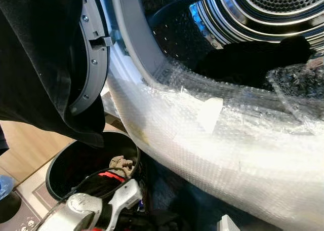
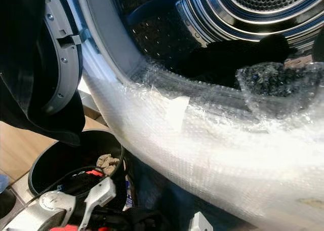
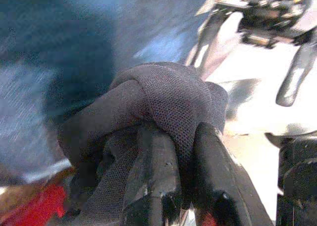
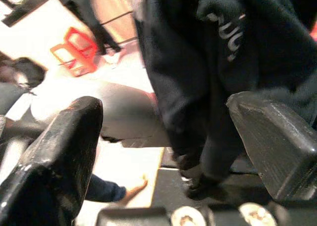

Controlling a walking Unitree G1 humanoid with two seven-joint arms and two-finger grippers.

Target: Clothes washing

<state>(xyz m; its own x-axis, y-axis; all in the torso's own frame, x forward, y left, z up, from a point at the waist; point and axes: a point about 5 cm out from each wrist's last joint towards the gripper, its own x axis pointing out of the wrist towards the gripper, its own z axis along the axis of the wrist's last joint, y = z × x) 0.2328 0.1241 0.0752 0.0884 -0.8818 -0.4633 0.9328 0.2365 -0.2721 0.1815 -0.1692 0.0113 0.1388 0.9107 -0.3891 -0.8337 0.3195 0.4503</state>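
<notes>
Two left gripper point(image 3: 176, 179) jaws clamp grey cloth point(image 3: 163, 99) wad.

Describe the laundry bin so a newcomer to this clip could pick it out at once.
Start at the washing machine's open drum, whose front rim is wrapped in bubble wrap. Below the rim's left end, on the floor, stands the round black bin, holding crumpled clothes. Its dark circular rim sets it apart from the grey door ring above.

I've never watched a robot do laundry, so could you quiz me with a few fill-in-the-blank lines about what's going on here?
1. The left gripper is shut on a dark ____ garment.
2. The washer's front rim is covered in bubble ____.
3. The right gripper's fingers stand ____, holding nothing.
4. Below the washer stands a round black ____ holding clothes.

Missing: mesh; wrap; open; basket
</notes>
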